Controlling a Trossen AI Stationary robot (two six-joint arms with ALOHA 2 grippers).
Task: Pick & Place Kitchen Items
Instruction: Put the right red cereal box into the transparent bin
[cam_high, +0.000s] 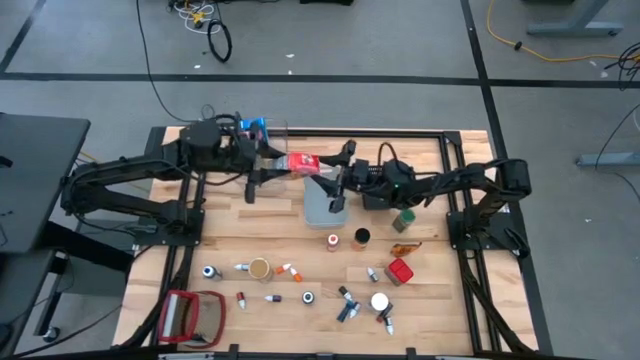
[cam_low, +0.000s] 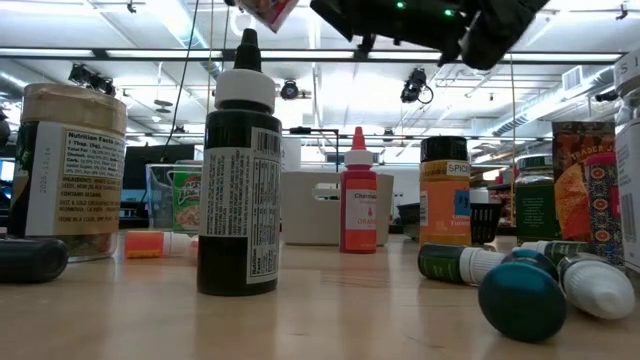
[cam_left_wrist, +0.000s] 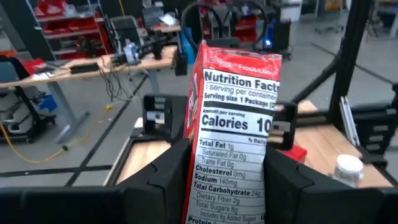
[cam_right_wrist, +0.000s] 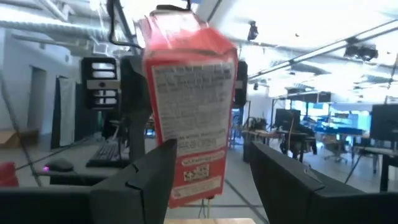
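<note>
A red little carton (cam_high: 303, 162) with a white nutrition panel (cam_left_wrist: 236, 112) hangs high over the table's far middle, held by my left gripper (cam_high: 280, 165). It also shows at the top of the low view as the carton (cam_low: 268, 10). My right gripper (cam_high: 338, 172) has come up to it from the table's right and is open. In its wrist view the carton (cam_right_wrist: 189, 106) stands between its two fingers (cam_right_wrist: 143, 180); I cannot tell whether they touch it. Many other kitchen items lie on the near half of the table. My left gripper pinches the carton's lower part (cam_left_wrist: 199, 168) between its two fingers, one on each narrow side. It reaches in about level from the table's left. The carton is lifted clear of the table, tilted, with its free gabled end (cam_right_wrist: 186, 25) toward my right gripper.
A grey bin (cam_high: 322, 205) stands under the grippers and a clear bin (cam_high: 272, 135) at the far edge. A red-framed flat object (cam_high: 190, 318) lies at the near left. A black bottle (cam_low: 240, 180), a jar (cam_high: 260, 268) and a red carton (cam_high: 400, 272) lie among the scattered items.
</note>
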